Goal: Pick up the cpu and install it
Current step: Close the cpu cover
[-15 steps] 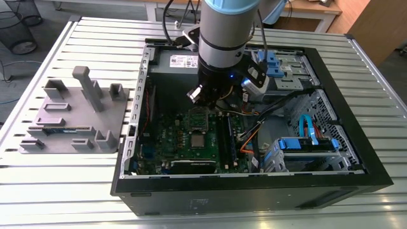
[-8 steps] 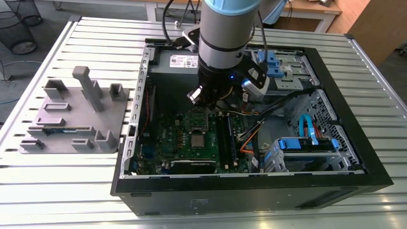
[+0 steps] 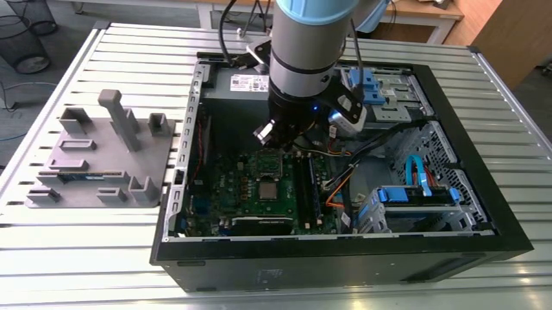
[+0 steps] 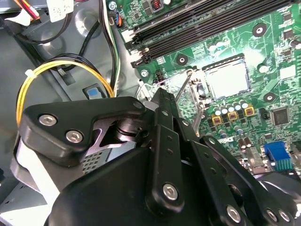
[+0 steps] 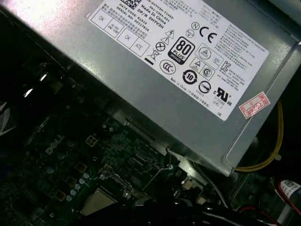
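The cpu (image 3: 270,190) lies flat near the middle of the motherboard (image 3: 233,187), in its socket and apart from the gripper. It is a small square chip with a shiny silver-grey top, much paler than the green motherboard around it. In the second wrist view the cpu (image 4: 226,77) catches the light and looks almost white, and a darker socket frame borders its 4 sides. A thin metal lever (image 4: 182,89) stands tilted up from the motherboard just beside that frame. In the first wrist view the cpu (image 5: 99,200) is a dull grey square on the dark motherboard.

The gripper (image 3: 276,141) hangs above the motherboard, near the cpu and over the part of the motherboard closest to the power supply (image 3: 245,84). The claw is closed and has hold of nothing.

The power supply is a grey metal box with a white label, just beside one edge of the motherboard. Black memory slots (image 4: 207,16) run along the motherboard near the socket. A yellow cable (image 4: 56,66) loops just off the motherboard. A grey fixture tray (image 3: 95,161) sits well apart from the motherboard, outside the computer case (image 3: 345,258), on the exterior view's left.
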`<state>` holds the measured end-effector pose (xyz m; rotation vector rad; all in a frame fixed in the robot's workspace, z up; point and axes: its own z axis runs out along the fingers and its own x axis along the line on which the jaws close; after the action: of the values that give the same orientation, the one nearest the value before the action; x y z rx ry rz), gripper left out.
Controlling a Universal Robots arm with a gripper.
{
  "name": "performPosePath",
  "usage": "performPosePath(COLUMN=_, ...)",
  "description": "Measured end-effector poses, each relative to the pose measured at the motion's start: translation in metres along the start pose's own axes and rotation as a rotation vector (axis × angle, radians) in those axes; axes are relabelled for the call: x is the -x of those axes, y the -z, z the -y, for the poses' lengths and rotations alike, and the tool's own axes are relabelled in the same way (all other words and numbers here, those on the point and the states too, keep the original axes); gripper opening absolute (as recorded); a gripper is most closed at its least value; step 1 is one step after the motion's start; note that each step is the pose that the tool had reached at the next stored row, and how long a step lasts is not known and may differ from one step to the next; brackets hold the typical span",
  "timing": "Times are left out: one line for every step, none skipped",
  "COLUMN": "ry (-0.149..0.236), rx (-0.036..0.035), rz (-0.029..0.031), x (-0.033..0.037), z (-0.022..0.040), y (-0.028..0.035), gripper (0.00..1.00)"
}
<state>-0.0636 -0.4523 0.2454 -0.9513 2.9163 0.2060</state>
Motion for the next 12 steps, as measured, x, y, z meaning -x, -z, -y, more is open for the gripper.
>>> performPosePath(ry=0.001, rx=0.0001, rz=-0.0002, x=-0.0007, z=0.001, y=0.0002, gripper=0.11)
performPosePath(ry=0.003, rx=0.0002, rz=-0.0004, x=-0.0014, z=0.0019, y=0.0004, gripper=0.11)
performPosePath(ry=0.004, rx=0.0003, rz=-0.0007, x=-0.0021, z=0.0029, y=0.0006, gripper=0.11)
performPosePath(ry=0.006, rx=0.0003, rz=-0.0008, x=-0.0028, z=0.0039, y=0.0008, gripper=0.11)
performPosePath(ry=0.007, rx=0.0004, rz=-0.0011, x=-0.0036, z=0.0049, y=0.001, gripper=0.11)
performPosePath(ry=0.008, rx=0.0002, rz=-0.0015, x=-0.0043, z=0.0059, y=0.0012, gripper=0.11)
performPosePath(ry=0.01, rx=0.0002, rz=-0.0017, x=-0.005, z=0.0069, y=0.0014, gripper=0.11)
performPosePath(ry=0.011, rx=0.0001, rz=-0.002, x=-0.0058, z=0.0079, y=0.0016, gripper=0.11)
performPosePath(ry=0.012, rx=0.0, rz=-0.0023, x=-0.0066, z=0.0091, y=0.0018, gripper=0.11)
performPosePath(ry=0.013, rx=-0.0002, rz=-0.0026, x=-0.0075, z=0.0102, y=0.002, gripper=0.11)
performPosePath(ry=0.014, rx=-0.0004, rz=-0.0029, x=-0.0083, z=0.0113, y=0.0022, gripper=0.11)
performPosePath(ry=0.015, rx=-0.0006, rz=-0.0032, x=-0.0091, z=0.0125, y=0.0024, gripper=0.11)
